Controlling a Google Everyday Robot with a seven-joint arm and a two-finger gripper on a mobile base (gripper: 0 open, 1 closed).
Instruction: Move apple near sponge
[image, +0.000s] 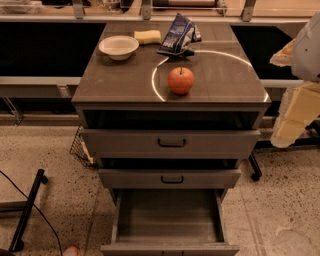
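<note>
The red-orange apple (180, 80) with a short dark stem stands upright on the dark cabinet top (120, 82), near its front middle. The pale yellow sponge (147, 36) lies at the back of the top, between the white bowl (118, 47) and the dark blue-and-white snack bag (179, 34). My gripper (295, 117) hangs at the right edge of the view, beyond the cabinet's right side and well apart from the apple. It holds nothing that I can see.
A bright curved reflection arcs across the top around the apple. The cabinet's bottom drawer (169, 220) is pulled out; the two drawers above it stick out slightly. A black stand leg (27, 212) and a cable lie on the floor at left.
</note>
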